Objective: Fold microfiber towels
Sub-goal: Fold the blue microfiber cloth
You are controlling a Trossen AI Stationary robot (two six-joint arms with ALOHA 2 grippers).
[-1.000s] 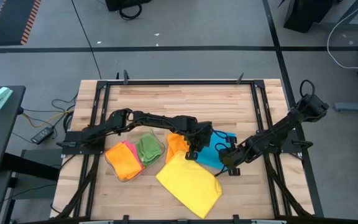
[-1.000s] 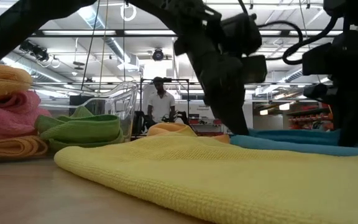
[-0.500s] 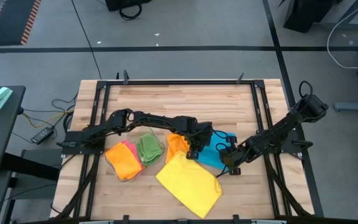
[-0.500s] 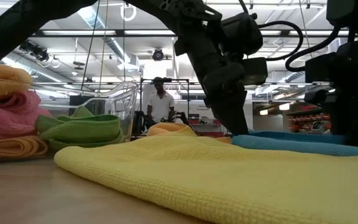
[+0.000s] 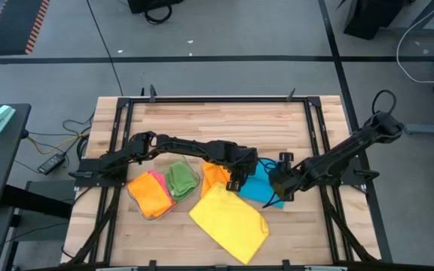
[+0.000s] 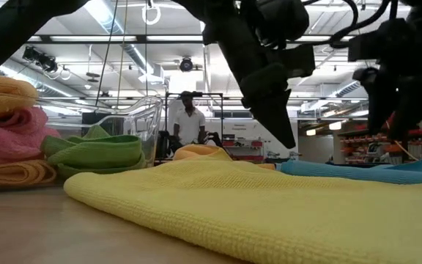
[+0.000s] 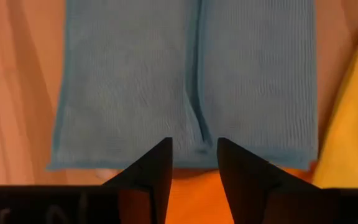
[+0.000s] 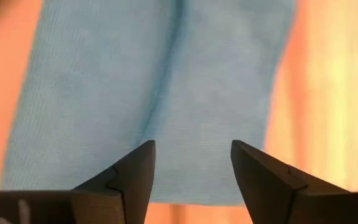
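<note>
Both grippers, left [image 5: 235,181] and right [image 5: 279,183], hover with jaws released over the blue towel [image 5: 261,187]; they should lift straight up, sparing the fold.

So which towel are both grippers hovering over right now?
The blue towel, folded, between the left gripper and right gripper; the yellow towel lies spread nearer the front edge.

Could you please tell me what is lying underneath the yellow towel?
The yellow towel overlaps the edge of the orange towel; elsewhere the wooden table shows around it. Anything beneath its middle is covered.
</note>
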